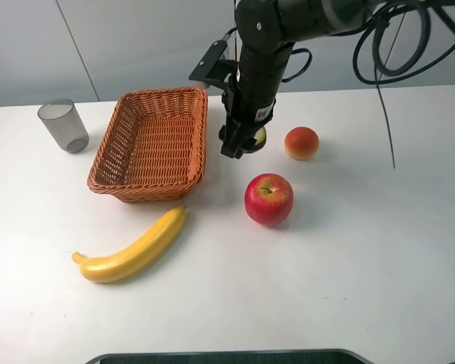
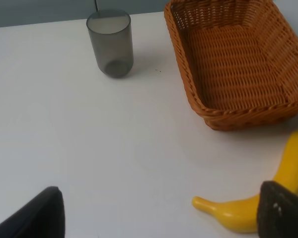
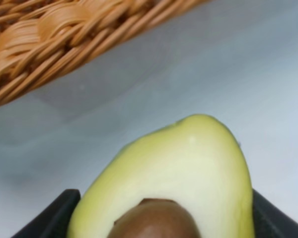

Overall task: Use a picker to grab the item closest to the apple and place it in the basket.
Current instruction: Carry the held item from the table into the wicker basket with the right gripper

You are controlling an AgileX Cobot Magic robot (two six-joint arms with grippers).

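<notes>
One each: basket [image 1: 148,191], cup [image 1: 63,126], banana [image 1: 136,250], apple [image 1: 268,199], peach [image 1: 301,142], avocado half [image 3: 188,168].

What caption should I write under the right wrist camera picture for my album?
The right gripper pinches an avocado half beside the wicker basket.

- The avocado half [image 1: 261,137] shows in the high view only as a yellow-green sliver just beside the right gripper [image 1: 233,149], which covers the rest.
- In the right wrist view the picture's edge cuts the fruit and most of its brown pit [image 3: 156,220]. The claw's fingers [image 3: 54,218] are two dark corners against its sides.
- Beyond the fruit from that claw, the basket [image 3: 49,39] is a blurred, cut-off strip of weave.
- The left gripper [image 2: 164,210] shows only two blurred dark fingertips [image 2: 44,213].
- The banana [image 2: 290,163] lies partly behind one of those fingertips and runs out of the picture.
- The right arm [image 1: 288,23] is cut off above its claw in the high view.
</notes>
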